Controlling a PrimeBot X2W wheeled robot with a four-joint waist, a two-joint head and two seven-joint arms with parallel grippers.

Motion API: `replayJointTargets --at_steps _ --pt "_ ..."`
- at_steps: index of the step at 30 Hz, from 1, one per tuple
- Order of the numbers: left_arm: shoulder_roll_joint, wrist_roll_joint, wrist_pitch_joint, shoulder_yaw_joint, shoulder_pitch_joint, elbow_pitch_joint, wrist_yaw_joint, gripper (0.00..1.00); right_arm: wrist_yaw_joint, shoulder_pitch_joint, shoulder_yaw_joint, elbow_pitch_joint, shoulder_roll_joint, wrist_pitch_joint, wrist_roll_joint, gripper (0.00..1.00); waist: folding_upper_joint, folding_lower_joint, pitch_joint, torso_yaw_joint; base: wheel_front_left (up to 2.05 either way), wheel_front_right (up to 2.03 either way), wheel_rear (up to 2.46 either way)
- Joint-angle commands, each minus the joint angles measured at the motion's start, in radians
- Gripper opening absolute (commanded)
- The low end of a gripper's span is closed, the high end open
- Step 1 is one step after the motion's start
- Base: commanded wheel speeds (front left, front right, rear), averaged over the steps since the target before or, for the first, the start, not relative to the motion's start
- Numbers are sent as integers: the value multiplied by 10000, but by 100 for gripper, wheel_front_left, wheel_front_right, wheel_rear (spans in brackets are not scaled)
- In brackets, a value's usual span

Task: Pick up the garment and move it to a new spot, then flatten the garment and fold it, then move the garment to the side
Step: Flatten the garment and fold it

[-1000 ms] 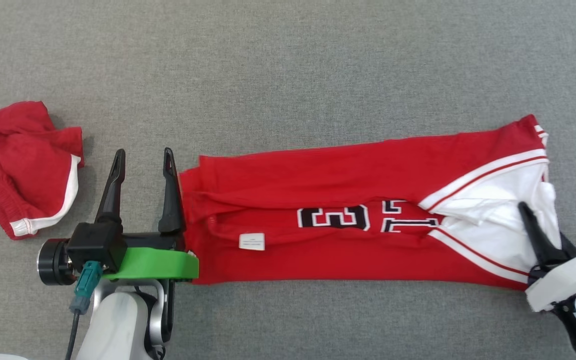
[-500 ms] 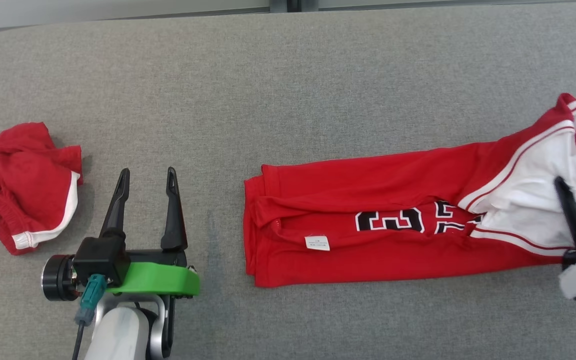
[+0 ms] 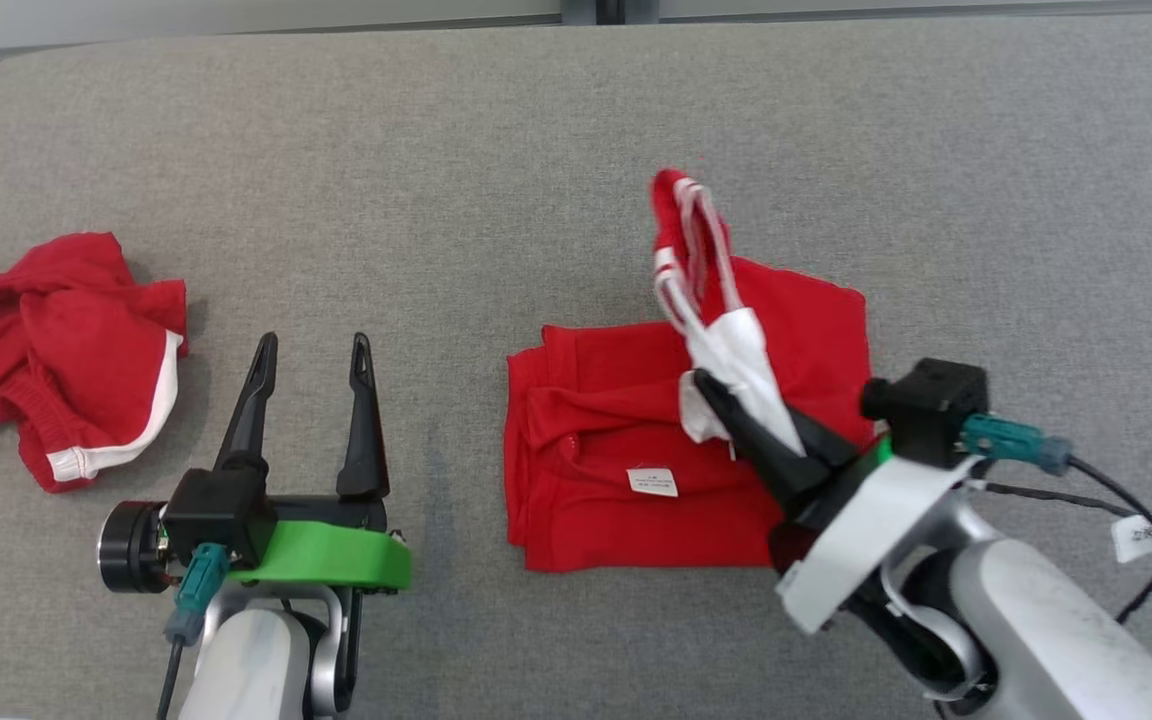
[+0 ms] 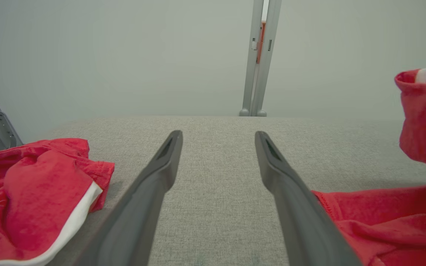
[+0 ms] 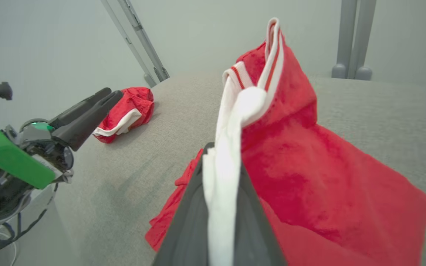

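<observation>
One garment (image 3: 586, 480) in right gripper (image 3: 711, 390)

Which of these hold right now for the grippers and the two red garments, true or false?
The right gripper is shut on the jersey's white end. True.
The left gripper grips the crumpled red garment. False: it stands open, apart from it.
The jersey lies stretched out flat. False: its striped end is raised above the rest.
A white label shows on the jersey. True.
</observation>
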Motion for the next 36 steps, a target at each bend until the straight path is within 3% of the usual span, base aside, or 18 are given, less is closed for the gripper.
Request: replayJointTargets --at_steps 1,5,6,8,13,19,22,30,36 --pt "-30 2 -27 -3 -170 -12 -49 100 -12 -258 215 201 199 -35 131 0 0 0 163 173 0 0 0" --pt "-85 -66 -27 -94 -342 6 -74 100 -12 -683 692 1064 875 -224 380 0 0 0 377 401 0 0 0" --pt "-85 -74 -27 -94 -358 14 -66 100 -11 -771 765 1273 973 -302 361 17 0 0 415 429 0 0 0" --pt "-103 -82 -27 -101 -398 19 -50 100 -12 -876 841 1614 1121 -417 361 100 0 0 467 461 0 0 0" --pt "-127 -50 -27 -19 -423 32 6 100 -12 -964 844 1991 1214 -1044 390 100 0 0 525 428 0 0 0" --pt "-147 75 -27 86 -432 28 8 100 -14 -925 505 1394 892 -2750 393 100 0 0 518 300 0 0 0" --pt "-129 180 -27 184 -365 30 24 100 -12 -551 -755 1041 530 -3387 -270 100 0 0 433 159 0 0 0" --pt "8 326 -28 390 -34 43 33 100 -12 1087 -3860 769 46 -3543 -1480 100 0 0 151 -166 0 0 0" --pt "155 379 -28 489 155 93 35 100 -12 2160 -4993 647 146 -3362 -1887 100 0 0 -76 -400 0 0 0"
